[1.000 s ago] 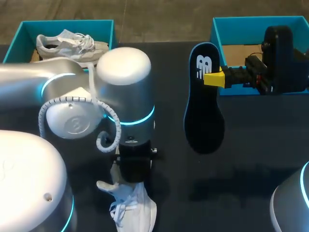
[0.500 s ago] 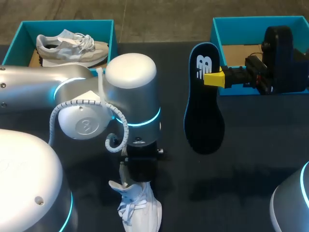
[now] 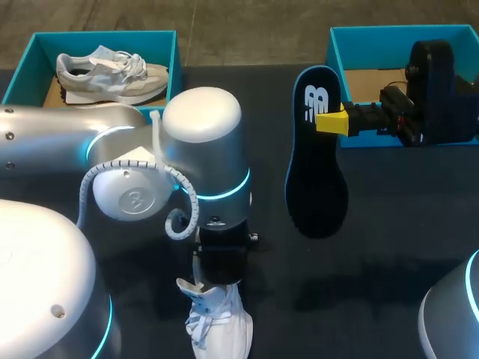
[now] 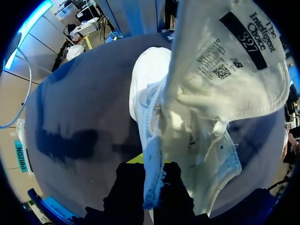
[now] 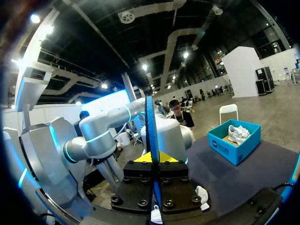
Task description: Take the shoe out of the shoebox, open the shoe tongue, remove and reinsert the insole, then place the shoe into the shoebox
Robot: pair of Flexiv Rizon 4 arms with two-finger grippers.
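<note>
Over the last second the left arm [image 3: 202, 149] has swung toward the middle of the tabletop [image 3: 397, 232], bringing the white shoe [image 3: 218, 329] along. The left claw [image 4: 151, 169] is pinched tight on a fabric edge at the shoe's mouth, with the tongue [image 4: 234, 61] flopped open. The right claw [image 3: 333, 122] hasn't budged. It is clamped on the dark insole [image 3: 318, 172], held in the air beside the blue shoebox [image 3: 337, 45]. My guess is that the 2 are being lined up for reinsertion.
</note>
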